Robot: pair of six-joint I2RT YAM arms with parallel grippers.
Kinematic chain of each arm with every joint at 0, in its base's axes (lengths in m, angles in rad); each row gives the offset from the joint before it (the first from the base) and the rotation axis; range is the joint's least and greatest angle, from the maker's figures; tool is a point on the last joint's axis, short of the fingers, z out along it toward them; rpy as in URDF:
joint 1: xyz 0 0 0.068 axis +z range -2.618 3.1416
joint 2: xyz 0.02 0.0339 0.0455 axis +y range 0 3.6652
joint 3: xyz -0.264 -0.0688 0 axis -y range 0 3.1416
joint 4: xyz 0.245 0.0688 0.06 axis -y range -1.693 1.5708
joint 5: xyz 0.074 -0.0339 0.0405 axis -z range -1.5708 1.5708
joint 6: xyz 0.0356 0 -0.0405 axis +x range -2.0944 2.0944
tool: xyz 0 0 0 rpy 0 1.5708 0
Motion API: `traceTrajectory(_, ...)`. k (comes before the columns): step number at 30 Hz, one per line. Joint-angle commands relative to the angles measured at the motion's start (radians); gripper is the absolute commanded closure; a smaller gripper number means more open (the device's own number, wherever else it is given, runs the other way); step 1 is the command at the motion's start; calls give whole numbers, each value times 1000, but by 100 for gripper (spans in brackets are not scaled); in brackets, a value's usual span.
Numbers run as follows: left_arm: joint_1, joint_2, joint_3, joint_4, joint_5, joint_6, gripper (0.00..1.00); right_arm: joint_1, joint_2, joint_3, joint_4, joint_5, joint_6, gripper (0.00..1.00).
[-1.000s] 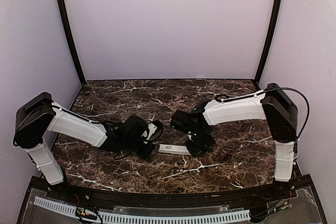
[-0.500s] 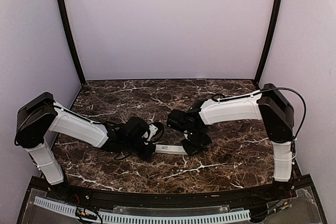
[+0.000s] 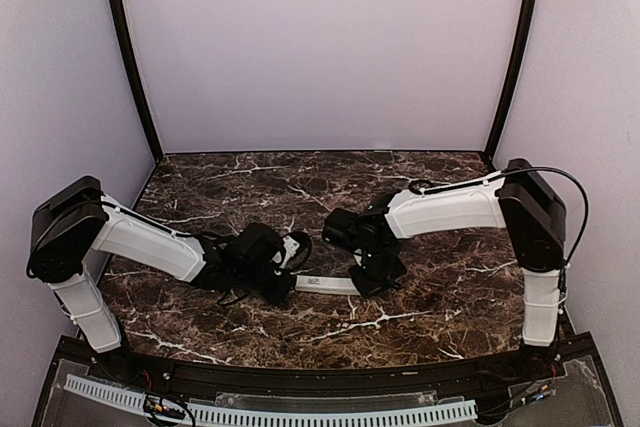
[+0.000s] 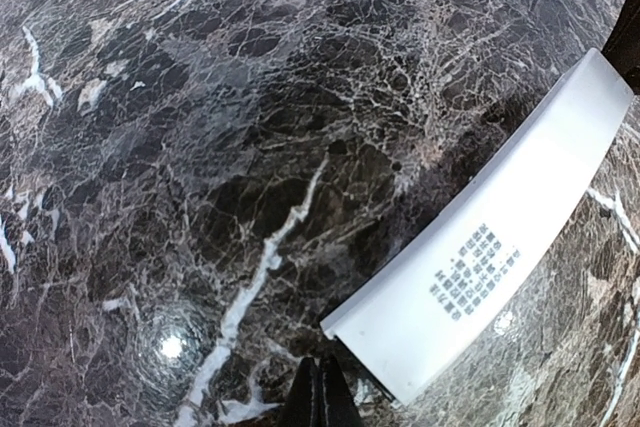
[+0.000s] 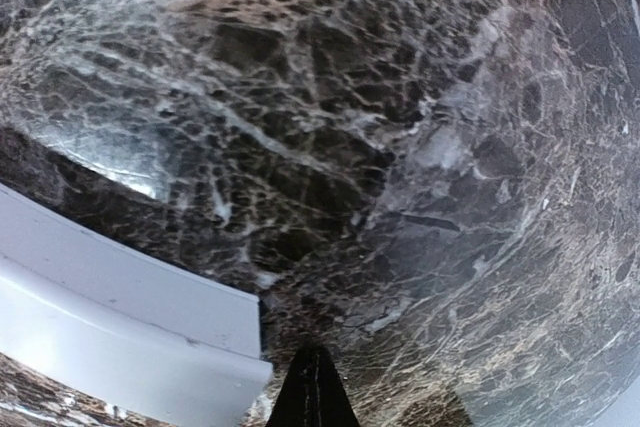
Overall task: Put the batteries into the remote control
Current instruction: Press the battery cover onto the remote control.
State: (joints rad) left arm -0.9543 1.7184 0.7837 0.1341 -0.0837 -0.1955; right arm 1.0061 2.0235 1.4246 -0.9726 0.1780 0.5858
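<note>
Remote control (image 3: 326,284) lies flat on the marbled surface (image 3: 430,332), closer to the near edge than the far edge and about midway between the left and right edges, printed face up. Left pincer (image 4: 320,399) is pressed together and empty, its tip just beside the remote's left end. Right pincer (image 5: 312,392) is likewise pressed together and empty, just beside the right end.

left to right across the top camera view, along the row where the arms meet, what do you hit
left arm → left fingers → remote control → right fingers → right arm
</note>
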Motion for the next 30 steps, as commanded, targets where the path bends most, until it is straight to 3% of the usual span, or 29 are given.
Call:
traceTrajectory(1, -6, -44, -22, -7, -34, -12, 100, -24, -34, -44, -18, 32, 11, 100)
traceTrajectory(10, -7, -43, -18, -9, -36, -10, 100, -25, -130, -41, -21, 54, -17, 100)
traceTrajectory(17, -7, -40, -15, -8, -35, -6, 100, -17, -290, -111, 248, -117, -165, 100)
traceTrajectory(30, -6, -37, -8, -13, -34, -1, 100, -19, -173, -169, 367, -227, -205, 100)
